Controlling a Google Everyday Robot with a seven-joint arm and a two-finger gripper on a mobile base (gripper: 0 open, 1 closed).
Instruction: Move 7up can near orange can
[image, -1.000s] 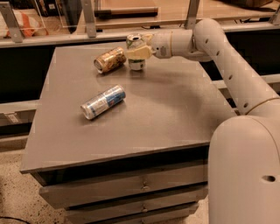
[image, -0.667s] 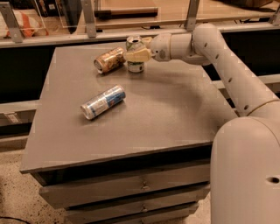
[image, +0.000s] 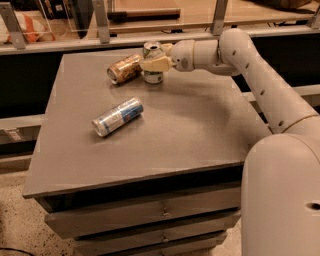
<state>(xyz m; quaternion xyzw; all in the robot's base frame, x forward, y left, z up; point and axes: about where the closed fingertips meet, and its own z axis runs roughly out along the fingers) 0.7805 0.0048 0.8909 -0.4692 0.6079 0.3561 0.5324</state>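
Note:
The 7up can (image: 153, 77) stands upright on the table near its back edge, white and silver with a silver top. My gripper (image: 151, 60) reaches in from the right and is opening around the 7up can, one tan finger (image: 156, 64) crossing its front. The orange can (image: 124, 68) lies on its side just left of the 7up can, a small gap between them, its silver top pointing to the front left.
A slim blue and silver can (image: 117, 116) lies on its side in the left middle of the grey table (image: 190, 135). Drawers sit below the table's front edge. A railing and shelf run behind the table. My white arm and base fill the right side.
The gripper and the 7up can have barely shifted. The orange can and the blue can have not moved.

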